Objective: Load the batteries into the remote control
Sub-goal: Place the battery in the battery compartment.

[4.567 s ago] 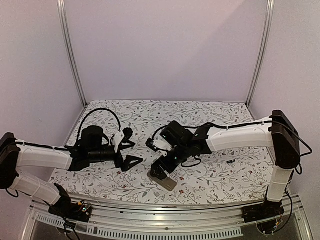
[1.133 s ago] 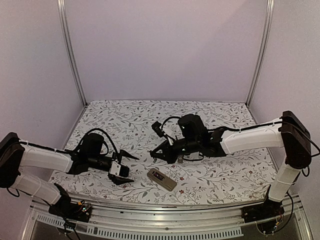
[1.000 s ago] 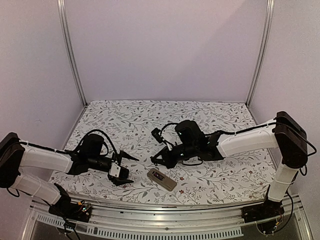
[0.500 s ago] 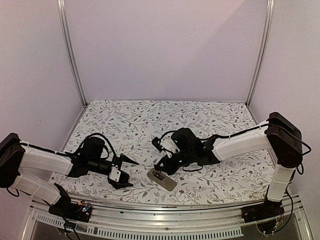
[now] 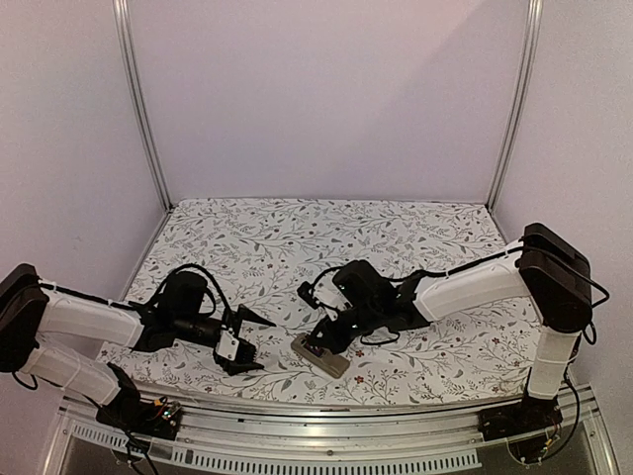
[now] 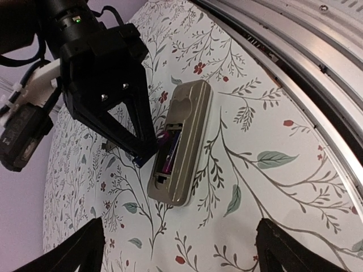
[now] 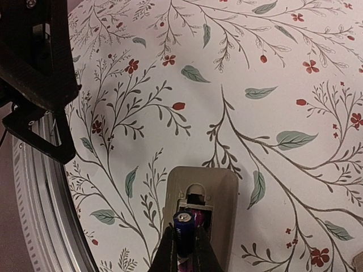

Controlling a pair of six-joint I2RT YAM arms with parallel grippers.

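Top view: remote control (image 5: 321, 356) lies back-up near the front edge of the floral table (image 5: 247, 237), between the two arms. The right gripper (image 5: 318, 339) is down on its far end and the left gripper (image 5: 255, 342) is just beside it on the left, not touching. From here the battery and the recess are too small to make out.

Right wrist view fills that in. The right gripper (image 7: 184, 252) is pinched almost shut on a dark blue battery (image 7: 182, 225), metal end showing. The battery sits over the open battery recess (image 7: 195, 212) at the far end of the remote control (image 7: 224, 190). Whether it touches the recess floor I cannot tell. The fingers are cut off by the bottom edge.

Left wrist view gives the side angle. The black right-gripper fingers (image 6: 139, 127) slant down to the remote control's (image 6: 190, 122) left edge, and the battery tip (image 6: 138, 161) pokes out below them. Something purplish (image 6: 169, 153) lies in the recess, maybe a second battery, unclear. The left gripper (image 6: 181, 252) is spread wide and holds nothing. Only its two fingertips show at the bottom corners, and the remote lies ahead between them, well apart. A metal rail (image 6: 295, 56) runs along the table edge.
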